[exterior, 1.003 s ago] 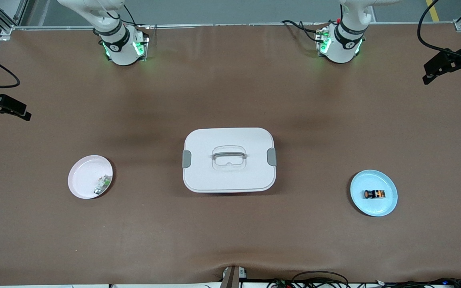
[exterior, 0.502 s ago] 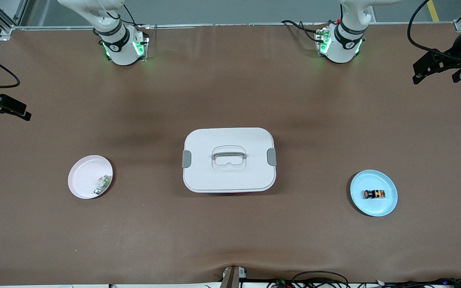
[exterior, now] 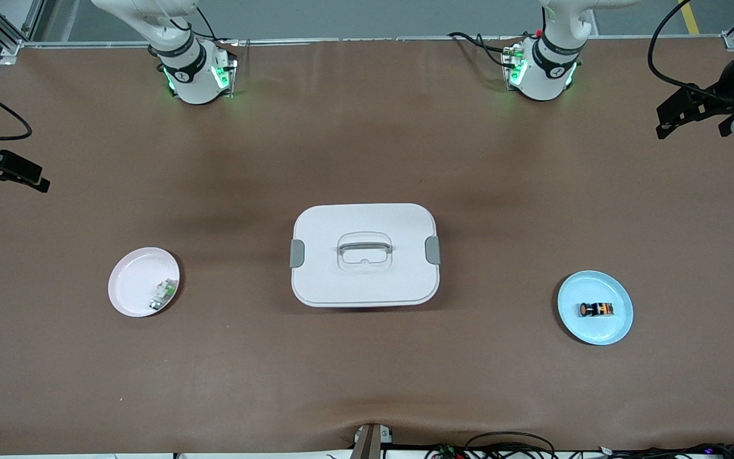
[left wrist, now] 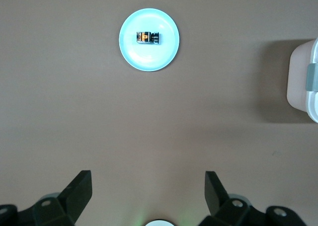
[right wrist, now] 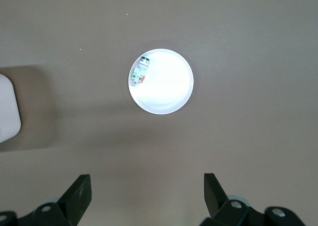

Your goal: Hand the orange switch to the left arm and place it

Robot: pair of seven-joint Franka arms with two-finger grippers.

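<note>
The left gripper [exterior: 692, 115] is hanging high over the table [exterior: 367, 370] at the left arm's end, its fingers [left wrist: 79, 188] spread wide and holding nothing. The orange switch [exterior: 596, 310] is lying on its side on the blue plate [exterior: 615, 328], well apart from that gripper and below it. The right gripper [exterior: 13, 172] is waiting over the right arm's end, its fingers [right wrist: 79, 191] likewise wide and empty, with the pink plate [exterior: 128, 287] and its white-and-green part [exterior: 163, 294] well apart from it. The box [exterior: 365, 255] is sitting closed between the two plates.
</note>
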